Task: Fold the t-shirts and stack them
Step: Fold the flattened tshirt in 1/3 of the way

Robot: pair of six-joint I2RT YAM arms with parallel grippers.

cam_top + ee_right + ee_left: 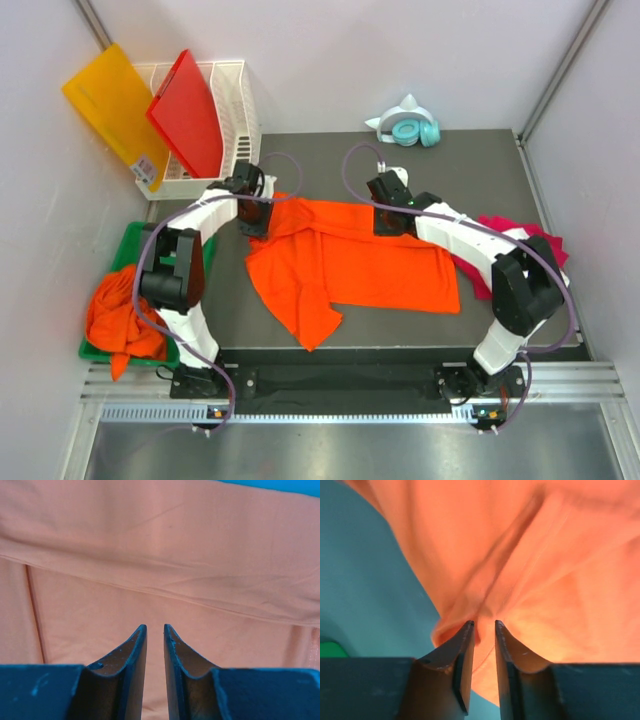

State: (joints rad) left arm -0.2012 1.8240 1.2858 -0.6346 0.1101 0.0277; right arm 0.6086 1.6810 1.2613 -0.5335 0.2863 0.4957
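Orange t-shirt [385, 268] seemingly awaited flattening; left gripper [483, 624] and right gripper [154, 627], jaws narrowly parted, hold uncertain, likely needed to pinch its far edge

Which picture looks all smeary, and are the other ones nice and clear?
Left wrist view: the orange t-shirt is smeared and blurry, though the fingers look sharp. Right wrist view: clear and evenly lit, with seams and folds showing in the cloth. Top view: sharp all over, with a pale sheen on the metal plate at the bottom.

Lab test cell, white walls [330, 60], aluminium frame [600, 380]
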